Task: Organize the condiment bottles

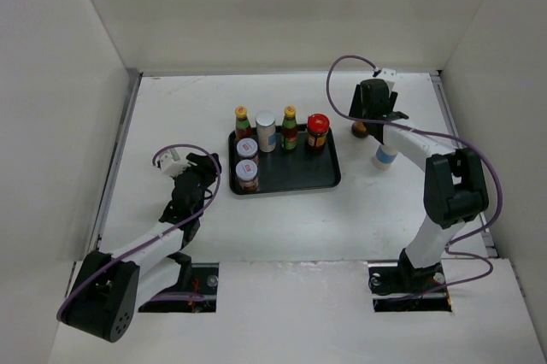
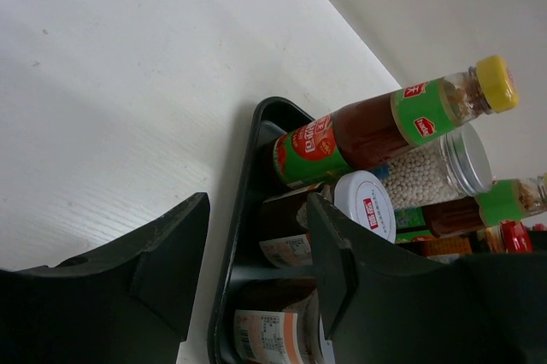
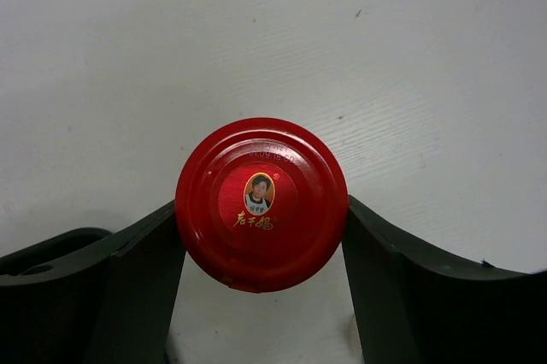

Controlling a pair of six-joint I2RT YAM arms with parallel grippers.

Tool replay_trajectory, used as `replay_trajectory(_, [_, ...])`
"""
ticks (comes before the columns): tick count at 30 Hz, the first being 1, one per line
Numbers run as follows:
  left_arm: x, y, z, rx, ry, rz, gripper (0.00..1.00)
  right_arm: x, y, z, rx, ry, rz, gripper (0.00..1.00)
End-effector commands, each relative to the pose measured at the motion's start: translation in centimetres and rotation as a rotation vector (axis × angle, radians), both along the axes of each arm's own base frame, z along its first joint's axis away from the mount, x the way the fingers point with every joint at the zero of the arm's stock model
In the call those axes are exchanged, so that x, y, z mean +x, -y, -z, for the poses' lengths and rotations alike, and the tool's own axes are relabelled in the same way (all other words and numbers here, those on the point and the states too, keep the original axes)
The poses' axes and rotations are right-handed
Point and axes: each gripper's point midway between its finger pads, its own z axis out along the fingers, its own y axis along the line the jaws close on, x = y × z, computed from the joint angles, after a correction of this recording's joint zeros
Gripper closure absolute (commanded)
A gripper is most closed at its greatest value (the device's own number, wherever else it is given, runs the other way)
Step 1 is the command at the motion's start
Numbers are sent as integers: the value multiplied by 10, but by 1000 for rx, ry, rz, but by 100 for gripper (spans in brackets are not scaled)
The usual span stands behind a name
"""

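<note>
On the black tray [image 1: 299,178] stand two yellow-capped bottles [image 1: 242,122] [image 1: 290,127], a grey-capped cylinder [image 1: 267,131], a red-capped jar [image 1: 318,132] and two white-lidded jars [image 1: 247,149] [image 1: 247,176]. Right of the tray, my right gripper [image 1: 367,120] reaches down over another jar [image 1: 360,132] on the table. In the right wrist view its red lid [image 3: 261,202] fills the gap, and both fingers [image 3: 145,270] press against its sides. My left gripper [image 1: 205,174] hovers left of the tray, open and holding nothing; its view shows the tray corner [image 2: 256,137] and the near jars [image 2: 363,206].
A white bottle with a blue band [image 1: 385,156] stands on the table under my right forearm. White walls enclose the table on three sides. Bare tabletop lies left of the tray and in front of it.
</note>
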Motion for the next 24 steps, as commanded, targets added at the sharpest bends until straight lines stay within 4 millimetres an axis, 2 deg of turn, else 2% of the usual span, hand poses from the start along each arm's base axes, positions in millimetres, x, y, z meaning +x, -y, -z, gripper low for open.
replay_trajectory(1, [4, -1, -19, -14, 67, -8, 52, 14, -3, -44, 55, 133, 9, 37])
replay_trajectory(7, [5, 1, -16, -15, 56, -1, 52, 5, -8, -102, 103, 329, -14, 41])
replay_trajectory(11, [4, 0, -18, -12, 64, -6, 52, -15, -23, -132, 119, 392, -54, 41])
replay_trajectory(15, [4, -1, -18, -19, 65, -6, 52, -41, -44, -133, 132, 398, -102, 41])
replay_trajectory(21, [4, 1, -17, -19, 60, -1, 52, -82, -71, -114, 107, 343, -179, 41])
replay_trajectory(24, [4, 1, -17, -17, 61, -4, 52, -101, -97, -104, 111, 317, -251, 41])
